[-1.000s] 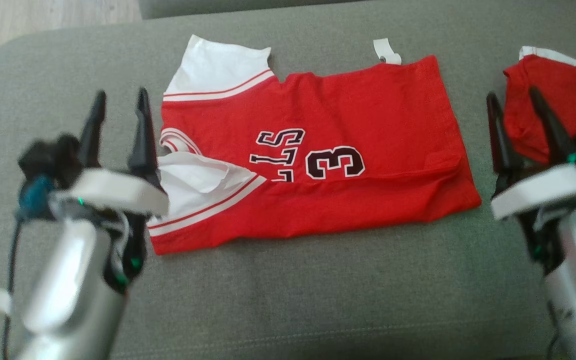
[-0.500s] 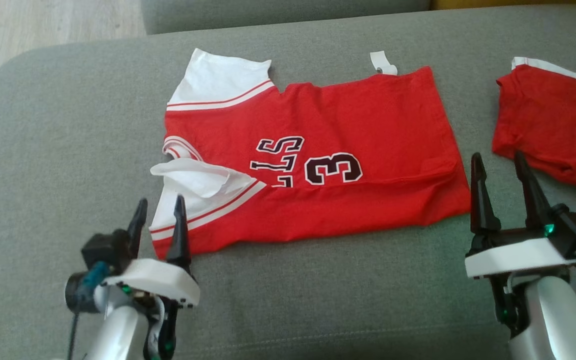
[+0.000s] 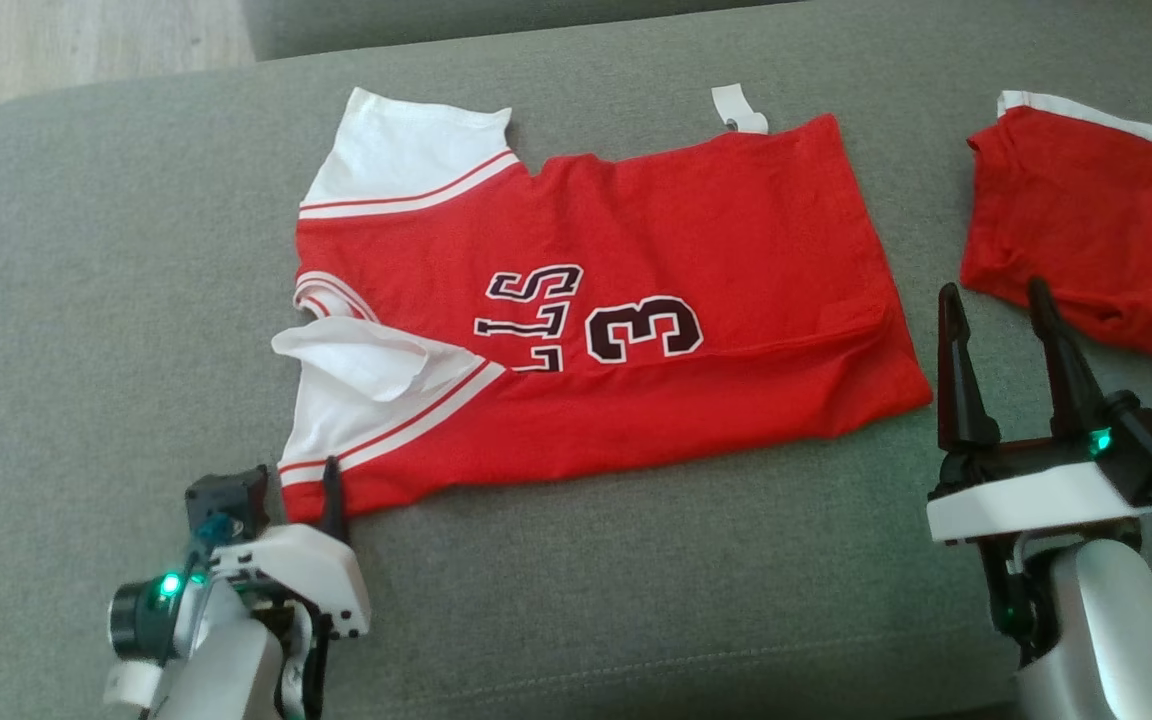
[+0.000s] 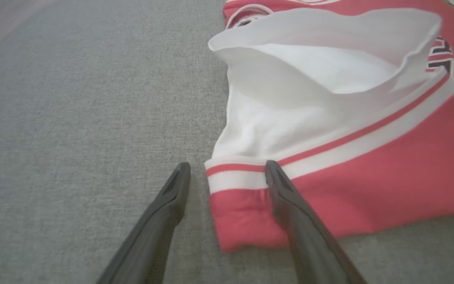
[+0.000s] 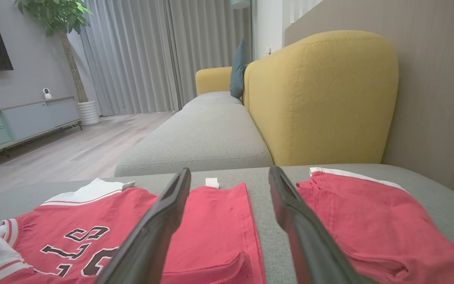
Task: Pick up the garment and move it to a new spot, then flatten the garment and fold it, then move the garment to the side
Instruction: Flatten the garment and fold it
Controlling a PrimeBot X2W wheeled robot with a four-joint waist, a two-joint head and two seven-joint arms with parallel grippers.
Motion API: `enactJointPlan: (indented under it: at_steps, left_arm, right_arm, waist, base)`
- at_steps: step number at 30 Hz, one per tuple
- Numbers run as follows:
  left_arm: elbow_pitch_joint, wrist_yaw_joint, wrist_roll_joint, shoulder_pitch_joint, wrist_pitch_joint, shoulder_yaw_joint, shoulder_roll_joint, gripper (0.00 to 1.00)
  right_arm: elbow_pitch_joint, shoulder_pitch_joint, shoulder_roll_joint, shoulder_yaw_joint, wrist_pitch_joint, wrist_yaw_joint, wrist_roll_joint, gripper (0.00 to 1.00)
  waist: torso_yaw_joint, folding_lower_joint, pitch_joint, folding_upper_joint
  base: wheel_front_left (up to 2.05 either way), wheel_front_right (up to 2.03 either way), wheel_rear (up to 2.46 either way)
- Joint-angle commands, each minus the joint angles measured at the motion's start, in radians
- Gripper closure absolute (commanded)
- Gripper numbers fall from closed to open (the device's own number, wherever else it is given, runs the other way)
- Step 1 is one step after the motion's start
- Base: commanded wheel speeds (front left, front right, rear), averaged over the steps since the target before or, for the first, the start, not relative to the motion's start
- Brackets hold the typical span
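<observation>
The left gripper is seen with its fingers spread apart at the near left corner of the jersey. In the left wrist view, one finger is laid over the red hem, while the other is set on the bare cushion just beside the cloth's edge. The corner is straddled, not clamped. Whether the cloth is pressed down cannot be told.

Just beyond the fingertips a white sleeve is found rumpled and lifted open.

The right gripper is likewise held apart, with nothing between its fingers. It is placed over the strip of cushion between the jersey's right edge and the shorts.

The jersey is spread on the grey cushion, its near long side folded over onto itself, white sleeves to the left. A white tag is seen at its far edge.

A yellow backrest is seen behind the cushion in the right wrist view.
</observation>
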State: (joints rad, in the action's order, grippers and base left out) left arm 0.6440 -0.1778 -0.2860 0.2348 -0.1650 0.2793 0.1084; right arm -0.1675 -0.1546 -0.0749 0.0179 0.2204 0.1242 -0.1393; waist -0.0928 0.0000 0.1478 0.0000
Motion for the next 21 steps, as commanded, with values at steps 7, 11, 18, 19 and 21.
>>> enactJointPlan:
  at_steps: [7,11,18,19,21]
  left_arm:
    - [0.037,0.004,0.006,0.059,0.044,-0.011,0.034,0.0]
    - [0.051,0.024,0.001,0.066,0.06,0.003,0.035,1.0]
    - [-0.027,0.014,-0.002,0.085,-0.05,-0.012,0.034,1.0]
    - [-0.044,0.011,0.0,0.087,-0.061,-0.013,0.033,1.0]
    - [-0.082,0.01,0.005,0.089,-0.077,-0.013,0.032,1.0]
  right_arm:
    - [0.038,-0.03,-0.001,0.025,-0.008,0.007,0.005,0.0]
    - [0.023,-0.03,0.0,0.016,-0.033,0.007,0.014,0.0]
    - [-0.047,-0.03,0.015,-0.049,-0.115,0.007,0.036,0.0]
    - [-0.06,-0.032,0.017,-0.058,-0.128,0.007,0.038,0.0]
    - [-0.087,-0.038,0.021,-0.075,-0.154,0.007,0.04,0.0]
  waist:
    - [-0.009,0.0,0.006,0.0]
    - [-0.01,0.0,0.008,0.0]
    - [0.011,0.0,0.011,0.0]
    - [0.016,0.0,0.012,0.0]
    - [0.026,0.0,0.014,0.0]
  base:
    - [0.0,0.0,0.0]
    - [0.0,0.0,0.0]
    - [0.0,0.0,0.0]
    - [0.0,0.0,0.0]
    - [0.0,0.0,0.0]
